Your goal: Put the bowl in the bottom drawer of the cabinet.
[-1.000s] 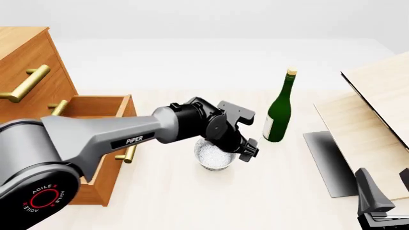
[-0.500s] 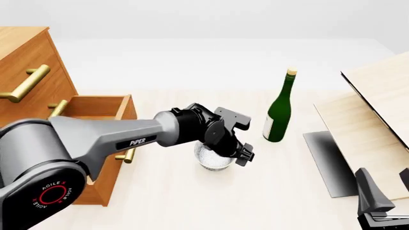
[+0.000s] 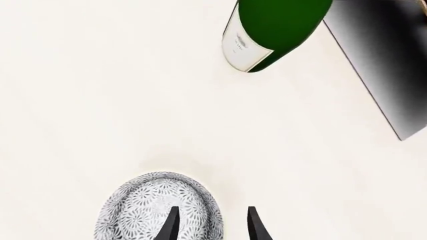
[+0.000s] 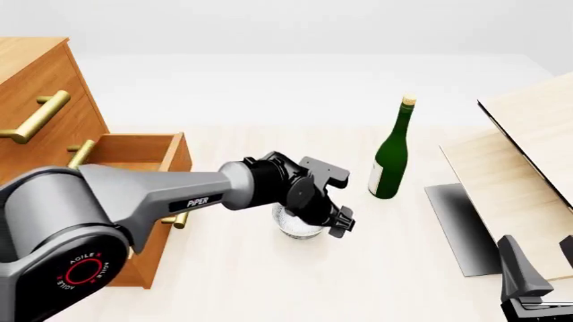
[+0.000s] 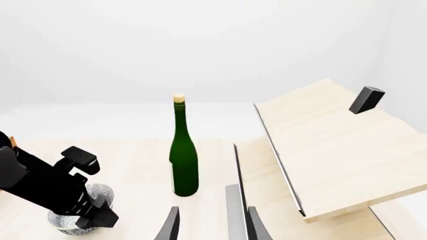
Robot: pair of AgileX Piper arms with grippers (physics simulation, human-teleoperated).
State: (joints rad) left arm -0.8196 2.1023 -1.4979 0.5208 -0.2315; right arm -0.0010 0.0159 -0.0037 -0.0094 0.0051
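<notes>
1. Resting low at the near right edge, the right pincer (image 5: pixel 207 225) has dark, tapered fingers standing apart, holding nothing.
2. Mid-bench, the bowl (image 4: pixel 296 223) is small, round and deep, white with fine blue-grey speckles; it stands on the pale bench (image 4: pixel 268 282).
3. The left arm bends down over it, its left pincer (image 3: pixel 212 225) parted, one finger inside the rim and one outside.
4. Left, the bottom drawer (image 4: pixel 143 201) of the orange-brown wooden cabinet (image 4: pixel 36 114) stands pulled out.
5. Beyond, a glossy green bottle (image 4: pixel 390 157) stands upright.
</notes>
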